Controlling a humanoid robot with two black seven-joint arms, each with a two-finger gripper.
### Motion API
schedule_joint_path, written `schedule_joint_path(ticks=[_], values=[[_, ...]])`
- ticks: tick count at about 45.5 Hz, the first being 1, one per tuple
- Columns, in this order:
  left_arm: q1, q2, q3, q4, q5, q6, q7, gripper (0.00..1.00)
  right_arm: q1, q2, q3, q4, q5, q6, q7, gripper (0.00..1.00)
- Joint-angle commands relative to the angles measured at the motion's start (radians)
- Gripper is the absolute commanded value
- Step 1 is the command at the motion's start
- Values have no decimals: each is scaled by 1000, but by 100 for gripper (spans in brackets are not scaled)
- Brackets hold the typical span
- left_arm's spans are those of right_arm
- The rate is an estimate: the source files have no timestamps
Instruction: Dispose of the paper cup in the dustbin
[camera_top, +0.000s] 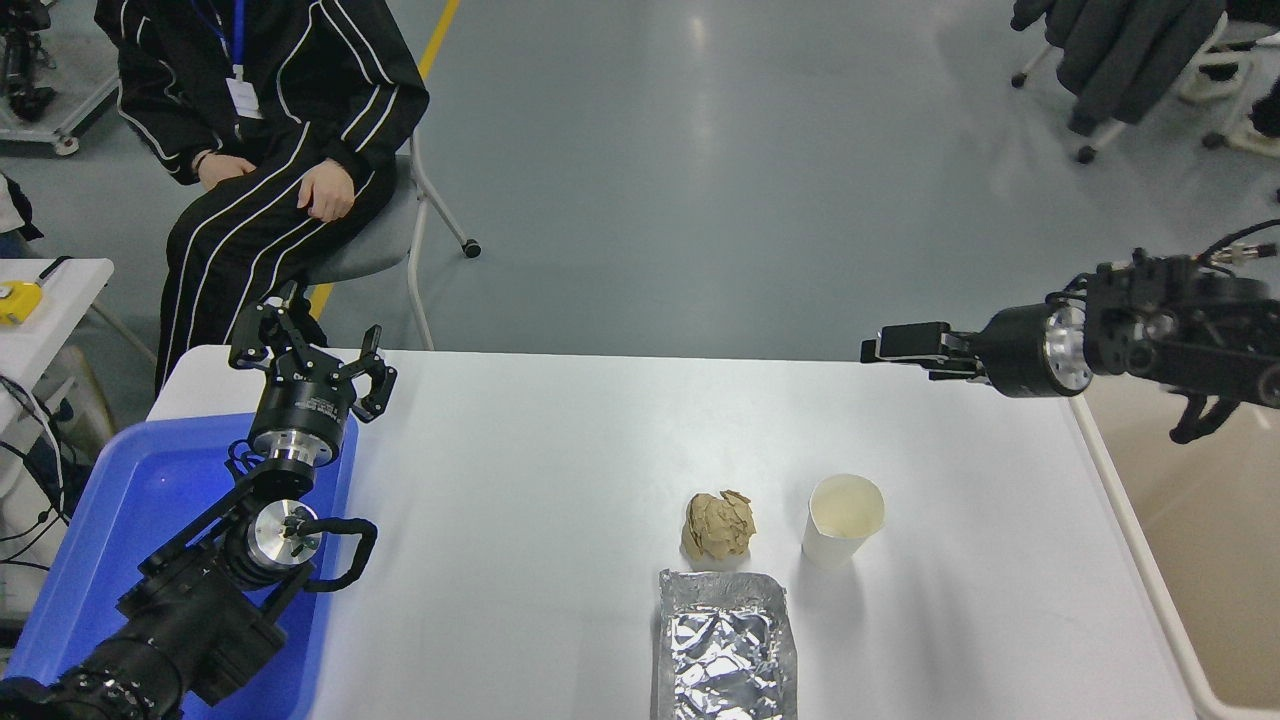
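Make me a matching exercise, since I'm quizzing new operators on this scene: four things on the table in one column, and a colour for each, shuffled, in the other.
Things:
1. paper cup
2. paper ball
3. foil tray
4. plastic tray

Colours:
A. silver
B. blue
C. white
D. brown

Pairs: 1-C, 2-D, 3-A, 4-B
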Motion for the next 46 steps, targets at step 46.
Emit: schedule_joint_path(ticks=[46], values=[[1,0,0,0,0,-1,0,100,-206,90,-67,-120,-107,-99,8,99]])
